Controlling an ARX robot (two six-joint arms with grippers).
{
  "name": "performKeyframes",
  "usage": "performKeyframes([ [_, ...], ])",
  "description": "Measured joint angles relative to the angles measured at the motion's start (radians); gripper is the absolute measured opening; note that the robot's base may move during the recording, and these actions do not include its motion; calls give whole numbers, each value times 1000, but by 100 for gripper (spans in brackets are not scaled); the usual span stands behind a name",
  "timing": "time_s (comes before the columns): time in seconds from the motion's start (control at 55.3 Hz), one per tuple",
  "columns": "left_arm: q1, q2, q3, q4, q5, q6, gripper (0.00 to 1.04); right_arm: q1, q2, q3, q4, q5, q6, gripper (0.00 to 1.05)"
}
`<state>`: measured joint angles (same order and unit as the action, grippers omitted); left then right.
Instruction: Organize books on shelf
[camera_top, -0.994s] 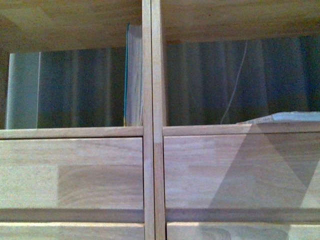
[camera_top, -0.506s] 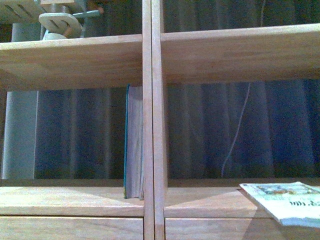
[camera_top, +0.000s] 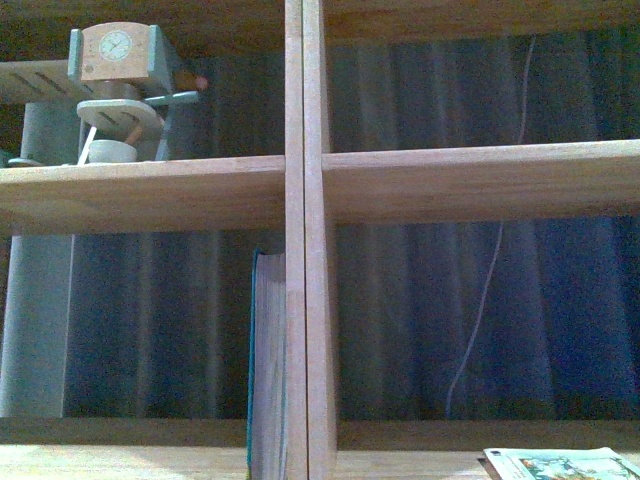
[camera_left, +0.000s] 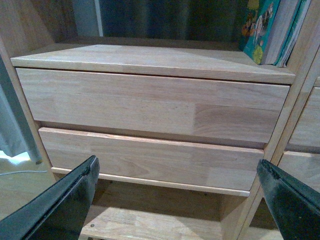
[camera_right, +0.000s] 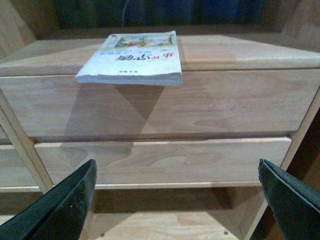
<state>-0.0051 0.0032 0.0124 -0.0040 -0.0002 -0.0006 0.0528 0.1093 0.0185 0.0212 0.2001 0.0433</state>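
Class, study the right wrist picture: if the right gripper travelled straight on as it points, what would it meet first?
Probably the lower drawer front, framed by the open right gripper with nothing in between. The white paperback lies higher, seemingly above that line; depth is unclear.

The front view has climbed the bookcase (camera_top: 470, 180). The drawer fronts (camera_left: 150, 105) have dropped out of it. The teal book (camera_top: 266, 370) sits lower, and only a corner of the white paperback (camera_top: 560, 465) remains. A clock-faced wooden toy (camera_top: 118, 90) has appeared on the board above the teal book.
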Motion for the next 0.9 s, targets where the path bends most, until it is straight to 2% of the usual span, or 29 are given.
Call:
performKeyframes([
  [0.09,0,0,0,0,0,0,97,-2,146,39,27,-6,67,98],
  [0.434,0,0,0,0,0,0,97,-7,776,346,33,-87,565,98],
  [0.596,0,0,0,0,0,0,97,-49,982,507,39,-130,764,98],
  [0.903,0,0,0,0,0,0,97,-92,1255,708,75,-175,1010,98],
])
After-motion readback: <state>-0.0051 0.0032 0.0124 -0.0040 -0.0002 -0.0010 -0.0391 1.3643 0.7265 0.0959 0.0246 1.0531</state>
